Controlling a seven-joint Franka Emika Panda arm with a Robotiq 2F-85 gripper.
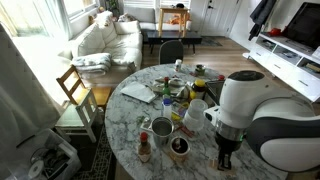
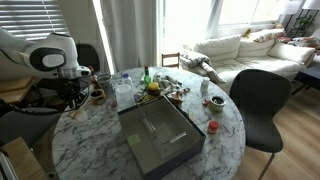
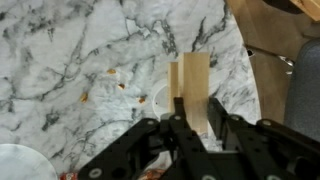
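Observation:
In the wrist view my gripper [image 3: 195, 112] is shut on a light wooden block [image 3: 192, 78]. The block stands up between the two black fingers, over the white marble table [image 3: 70, 60]. In both exterior views the gripper [image 1: 226, 152] [image 2: 72, 96] hangs low over the round table's edge, beside a small dark bowl [image 1: 180, 146] and a metal cup [image 1: 162, 127]. The block itself can be made out in the exterior views.
A cluster of cups, bottles and bowls [image 1: 180, 95] fills the table's middle. A large grey tray [image 2: 160, 135] lies on the table. A black chair [image 2: 255, 100], a wooden chair [image 1: 75, 90] and a white sofa [image 1: 105, 40] stand around it. A white plate rim [image 3: 18, 165] lies near the gripper.

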